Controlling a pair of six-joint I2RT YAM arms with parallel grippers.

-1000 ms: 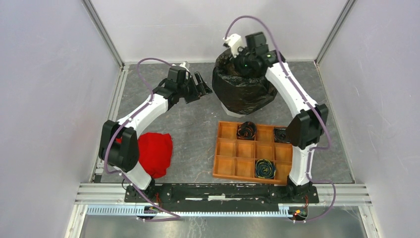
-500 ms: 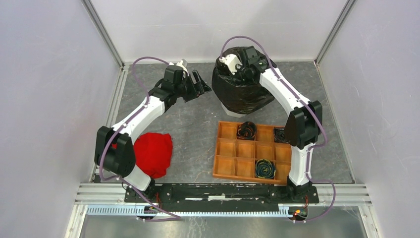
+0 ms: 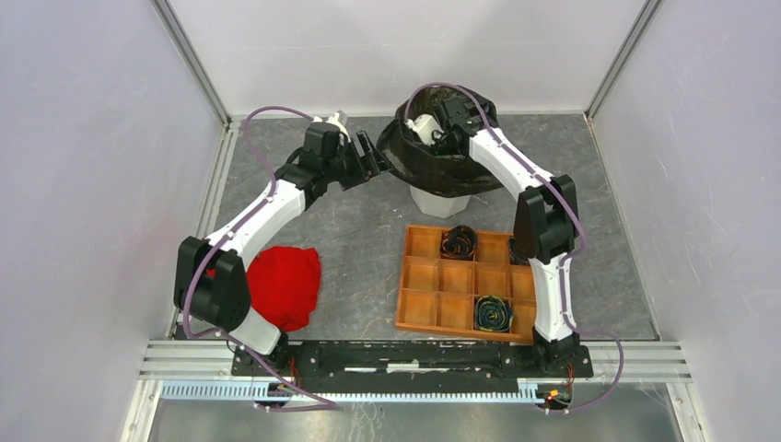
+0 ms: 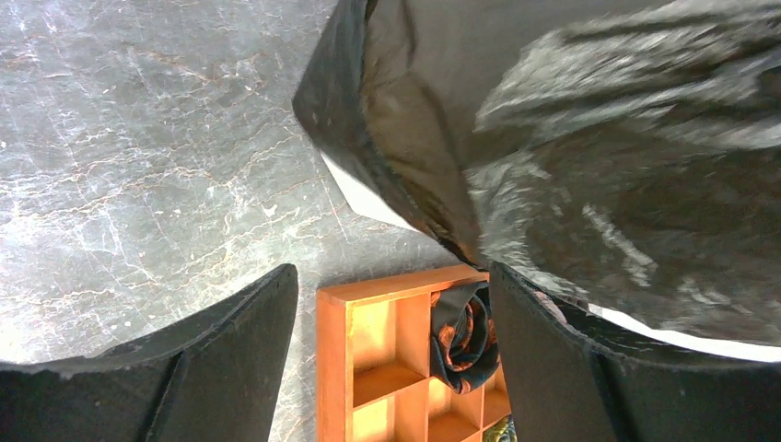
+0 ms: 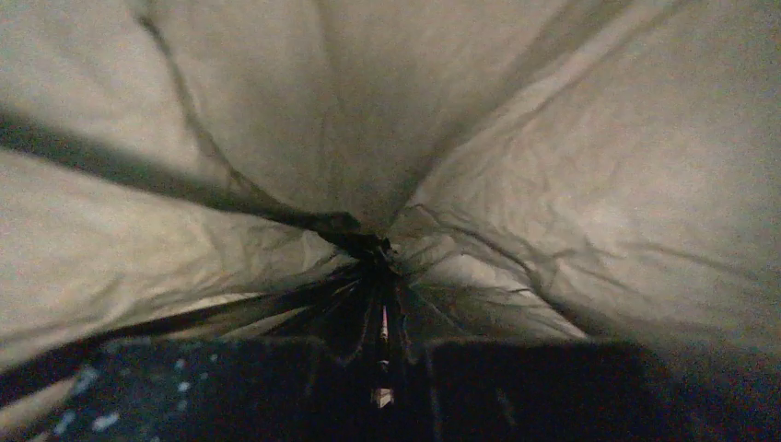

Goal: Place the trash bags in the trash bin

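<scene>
Since the earlier frames the right arm has sunk deeper into the bag (image 3: 442,168), and the bag's skirt has ridden up, uncovering the white lower wall of the bin (image 3: 440,201). The left gripper (image 3: 370,162) is still near the bag's left edge. The bag now drapes over the bin's mouth and upper walls, and the bin stands upright at the far middle of the tabletop (image 3: 359,239). In the right wrist view, the right gripper (image 5: 396,354) is inside the bag. Its dark fingers (image 5: 230,378) are drawn close together, with the bag's gathered pleats clamped in the narrow gap. The stretched film around them shows semi-sheer brownish and radiates in creases from that pinch. In the left wrist view, the left gripper (image 4: 391,354) is spread wide and holds nothing. It hovers just beside the bag's glossy black fold (image 4: 599,184), under which a sliver of white bin wall (image 4: 364,198) shows. Just nearer than the bin lies the orange-brown tray (image 3: 402,276). Dark rolls (image 3: 492,313) sit in a few of its compartments. A red cloth (image 3: 287,285) lies well apart, by the left arm's base.
</scene>
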